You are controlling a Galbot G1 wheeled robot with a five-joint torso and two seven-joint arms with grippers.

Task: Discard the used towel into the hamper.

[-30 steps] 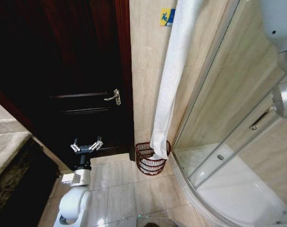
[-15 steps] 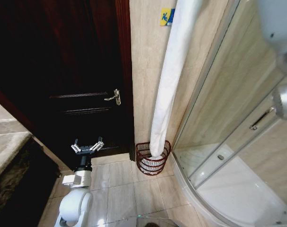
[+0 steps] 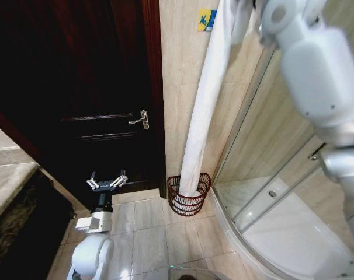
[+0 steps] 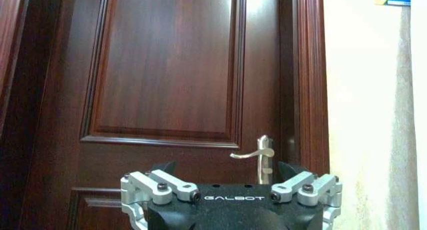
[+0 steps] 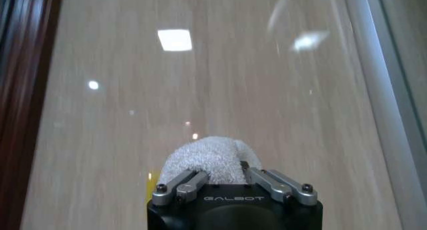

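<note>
Dark wooden door point(image 3: 101, 105) with lever handle point(image 3: 141, 120) left of tiled wall point(image 3: 183, 87); glass shower enclosure point(image 3: 282, 192) right. 1 hamper point(image 3: 188, 195) on floor at the wall's foot. Right gripper point(image 5: 225, 182) pinches 1 white towel point(image 3: 203, 111), lower end inside hamper. Left gripper point(image 3: 107, 181) spread, empty, facing the door.

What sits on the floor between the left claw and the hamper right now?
Nothing: in the head view, bare floor tile runs from the left claw, open before the dark door, to the hamper, where the white towel hangs in.
</note>
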